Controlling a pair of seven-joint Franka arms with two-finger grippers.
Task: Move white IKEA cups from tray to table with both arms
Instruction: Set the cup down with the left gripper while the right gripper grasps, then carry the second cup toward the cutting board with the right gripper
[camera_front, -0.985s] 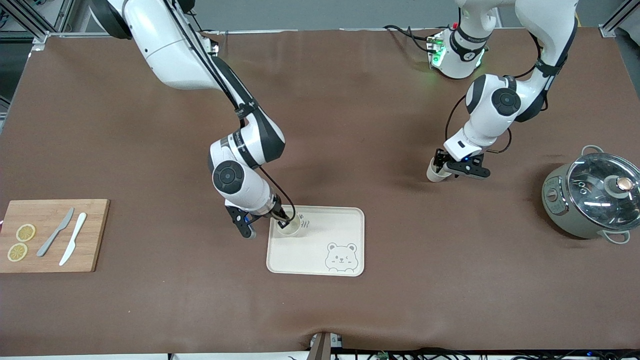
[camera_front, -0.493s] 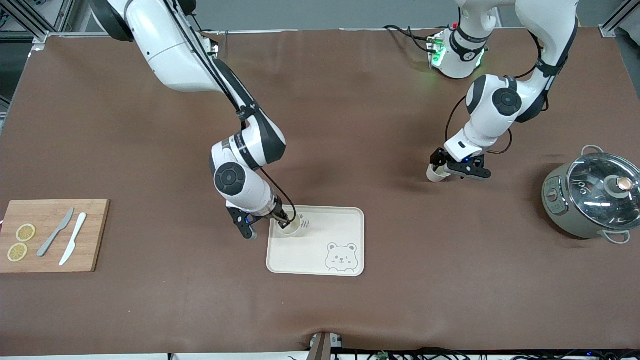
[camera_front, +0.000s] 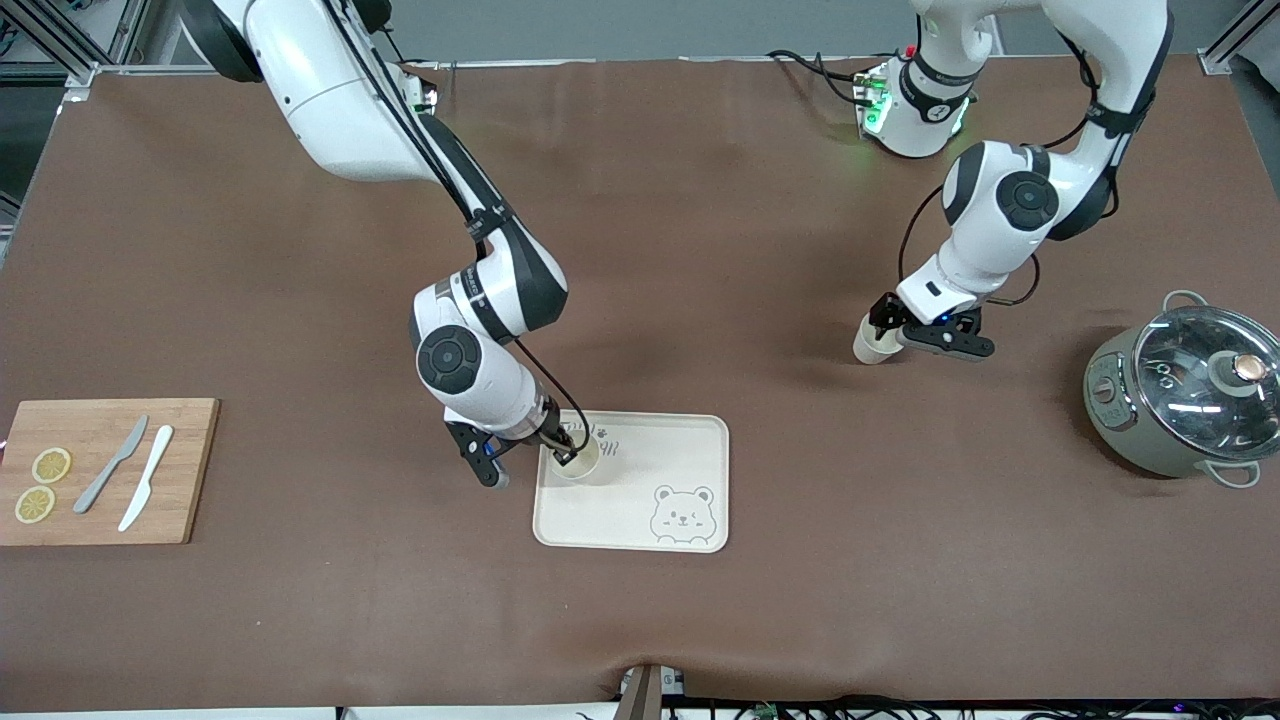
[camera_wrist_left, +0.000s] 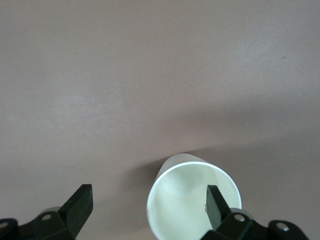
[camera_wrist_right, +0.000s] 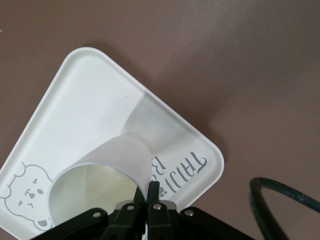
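- A bamboo cutting board (camera_front: 105, 470) lies at the right arm's end of the table (camera_front: 700, 250), close to the front camera's edge. On it sit two lemon slices (camera_front: 42, 485), a grey knife (camera_front: 110, 464) and a white knife (camera_front: 146, 491), side by side.
- The right arm reaches down from its base to the cream bear tray (camera_front: 650, 520), which lies near the middle of the table, with a winking bear printed in its corner nearest the camera.
- The right gripper (camera_front: 560, 452) is over the tray's corner farthest from the bear. Its fingers (camera_wrist_right: 151, 192) are pinched tight on the rim of one white cup (camera_front: 577, 458), one finger inside and one outside.
- This cup is upright with its mouth up. In the right wrist view (camera_wrist_right: 100, 175) its base seems to rest on the tray floor beside the printed lettering, though I cannot be sure that it touches.
- The left gripper (camera_front: 893, 335) is low over bare table, well apart from the tray, toward the left arm's end.
- Its fingers (camera_wrist_left: 215, 202) stand wide. One is inside the second white cup (camera_front: 869, 343), the other well outside the wall; neither presses on it.
- This second cup stands upright on the brown table top.
- A grey-green cooker pot (camera_front: 1180, 400) with a glass lid stands at the left arm's end.
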